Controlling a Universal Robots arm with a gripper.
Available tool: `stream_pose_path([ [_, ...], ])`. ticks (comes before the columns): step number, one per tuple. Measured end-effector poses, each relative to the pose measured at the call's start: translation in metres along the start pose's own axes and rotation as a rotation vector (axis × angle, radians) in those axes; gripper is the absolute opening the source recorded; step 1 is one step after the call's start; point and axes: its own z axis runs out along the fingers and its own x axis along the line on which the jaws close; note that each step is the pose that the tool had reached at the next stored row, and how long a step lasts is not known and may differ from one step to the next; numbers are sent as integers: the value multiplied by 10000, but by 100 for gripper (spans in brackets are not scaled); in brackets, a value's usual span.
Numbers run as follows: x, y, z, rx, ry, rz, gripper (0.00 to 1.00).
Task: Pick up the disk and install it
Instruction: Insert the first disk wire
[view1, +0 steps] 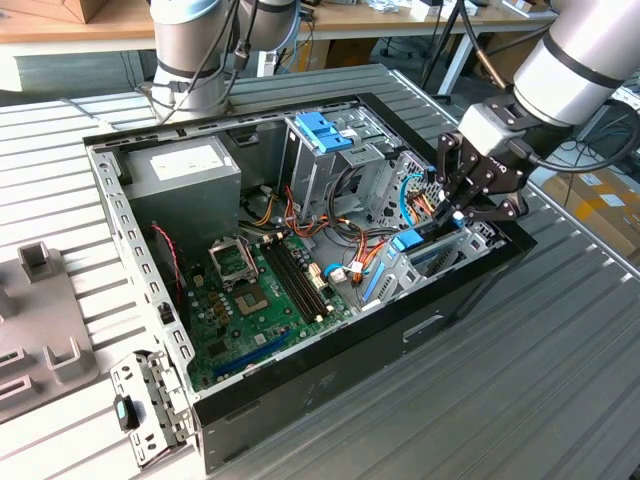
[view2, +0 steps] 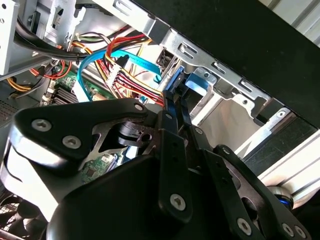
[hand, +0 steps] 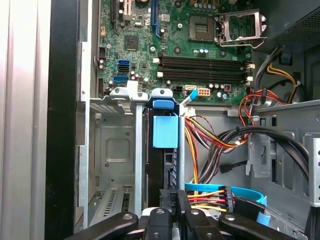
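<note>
Exterior view: the black gripper (view1: 462, 212) hangs over the open computer case (view1: 330, 390) at its right end. First wrist view: the disk (hand: 164, 150) stands edgewise in a metal bay, blue-railed, fingers (hand: 172, 200) together on its edge.
</note>
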Motion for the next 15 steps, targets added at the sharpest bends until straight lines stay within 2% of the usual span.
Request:
stream_pose_path([
  [10,4,-1,21,-5,-2,0,17],
  [12,5,-1,26,-5,-9,0,18],
  [13,4,-1,24,-5,-5,0,25],
  [15,4,-1,21,-5,0,1,25],
])
